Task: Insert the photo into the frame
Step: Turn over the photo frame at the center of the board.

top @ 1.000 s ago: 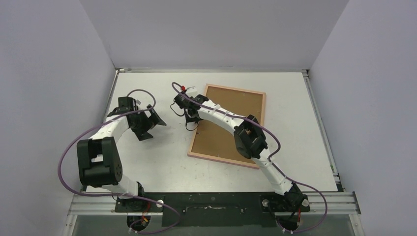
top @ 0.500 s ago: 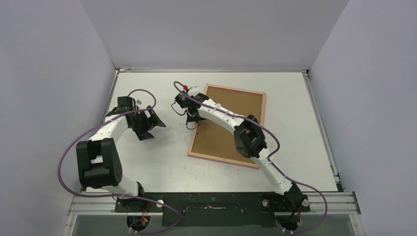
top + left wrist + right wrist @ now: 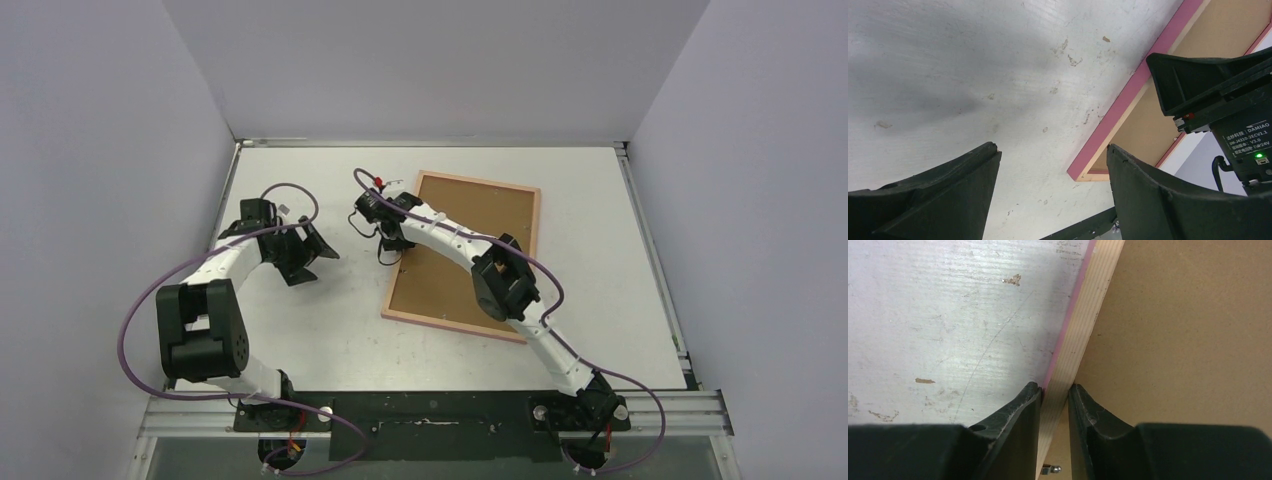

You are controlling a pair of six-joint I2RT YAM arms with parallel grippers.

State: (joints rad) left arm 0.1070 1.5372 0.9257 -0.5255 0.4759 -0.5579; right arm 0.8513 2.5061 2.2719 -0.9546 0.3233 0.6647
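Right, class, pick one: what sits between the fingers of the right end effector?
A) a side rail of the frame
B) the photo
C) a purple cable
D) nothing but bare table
A: the right wrist view shows the right end effector with one finger on each side of a wood-coloured rail of the frame, next to the brown backing panel.
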